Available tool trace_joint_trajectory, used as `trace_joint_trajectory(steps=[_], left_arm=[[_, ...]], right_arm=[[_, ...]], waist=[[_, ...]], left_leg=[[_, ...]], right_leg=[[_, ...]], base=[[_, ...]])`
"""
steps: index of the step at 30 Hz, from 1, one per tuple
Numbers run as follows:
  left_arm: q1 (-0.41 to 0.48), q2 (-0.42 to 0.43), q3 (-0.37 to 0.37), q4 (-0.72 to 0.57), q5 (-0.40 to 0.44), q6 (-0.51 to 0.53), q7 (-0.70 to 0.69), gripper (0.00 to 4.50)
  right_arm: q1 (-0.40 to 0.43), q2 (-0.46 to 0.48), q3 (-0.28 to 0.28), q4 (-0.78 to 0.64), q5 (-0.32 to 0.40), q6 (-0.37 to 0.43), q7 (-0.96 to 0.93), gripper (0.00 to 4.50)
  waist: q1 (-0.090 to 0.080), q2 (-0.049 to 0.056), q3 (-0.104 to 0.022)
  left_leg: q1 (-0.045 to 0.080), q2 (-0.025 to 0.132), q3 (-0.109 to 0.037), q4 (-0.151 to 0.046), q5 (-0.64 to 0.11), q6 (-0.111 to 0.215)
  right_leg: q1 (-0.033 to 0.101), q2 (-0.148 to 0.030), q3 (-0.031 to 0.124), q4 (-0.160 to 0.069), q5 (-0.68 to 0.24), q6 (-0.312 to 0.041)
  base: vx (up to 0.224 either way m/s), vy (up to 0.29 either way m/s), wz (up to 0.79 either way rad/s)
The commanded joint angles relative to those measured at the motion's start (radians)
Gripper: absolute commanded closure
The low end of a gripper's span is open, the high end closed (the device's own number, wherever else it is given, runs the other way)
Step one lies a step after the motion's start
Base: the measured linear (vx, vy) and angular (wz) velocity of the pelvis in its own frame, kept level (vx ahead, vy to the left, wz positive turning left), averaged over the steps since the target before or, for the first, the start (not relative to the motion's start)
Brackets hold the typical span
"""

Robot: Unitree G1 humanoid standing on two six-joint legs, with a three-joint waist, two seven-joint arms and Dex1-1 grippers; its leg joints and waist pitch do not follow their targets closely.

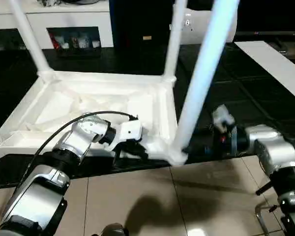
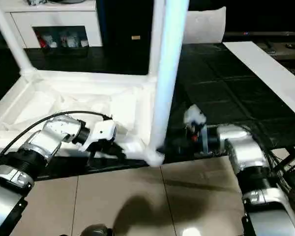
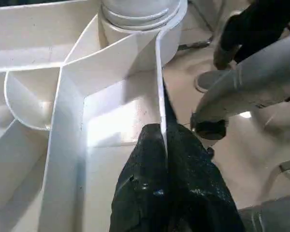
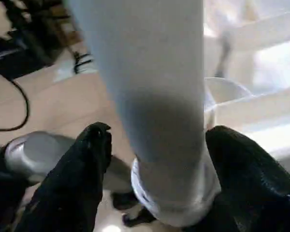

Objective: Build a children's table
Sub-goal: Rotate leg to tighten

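Observation:
The children's table lies upside down on a black-covered work table, its ribbed white top (image 1: 88,105) facing up. Three white legs stand in its corner sockets: the near right leg (image 1: 201,83), the far right leg (image 1: 173,44) and the far left leg (image 1: 29,39). My left gripper (image 3: 164,140) is shut on the thin rim wall of the top, just beside the near right socket (image 3: 140,14). My right gripper (image 4: 154,135) is open around the base of the near right leg (image 4: 154,72), one black finger on each side.
A white cabinet (image 1: 69,24) with glass doors stands behind the table. A flat white board (image 1: 275,64) lies on the black-covered work table at the right. Beige tiles (image 1: 152,196) run along the near side. A thin metal frame (image 1: 263,216) shows by my right arm.

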Motion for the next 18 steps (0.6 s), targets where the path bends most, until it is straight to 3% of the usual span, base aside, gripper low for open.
trace_joint_trajectory(steps=[1, 13, 18], left_arm=[[-0.005, -0.012, -0.024, -0.038, -0.013, -0.035, -0.035, 4.5], [-0.019, -0.023, -0.02, 0.002, -0.009, -0.059, -0.043, 4.5], [-0.019, -0.04, 0.012, -0.019, -0.028, 0.105, 0.011, 4.5]], right_arm=[[-0.009, -0.006, 0.01, -0.009, -0.01, -0.007, 0.019, 1.43], [-0.032, 0.033, 0.03, 0.064, -0.011, -0.028, 0.043, 2.33], [-0.016, 0.066, -0.009, 0.048, 0.02, 0.013, -0.019, 2.4]], waist=[[-0.003, -0.006, -0.076], [0.002, -0.004, -0.078], [-0.001, -0.004, -0.075]], left_leg=[[0.018, 0.076, -0.036, -0.059, -0.151, 0.076], [0.017, 0.078, -0.038, -0.06, -0.157, 0.067], [0.019, 0.076, -0.038, -0.062, -0.166, 0.061]], right_leg=[[0.053, -0.118, 0.072, -0.092, -0.338, -0.103], [0.055, -0.12, 0.071, -0.09, -0.329, -0.103], [0.056, -0.121, 0.069, -0.095, -0.368, -0.1]], base=[[0.0, 0.0, 0.0], [0.0, 0.0, 0.0], [0.0, 0.0, 0.0]])
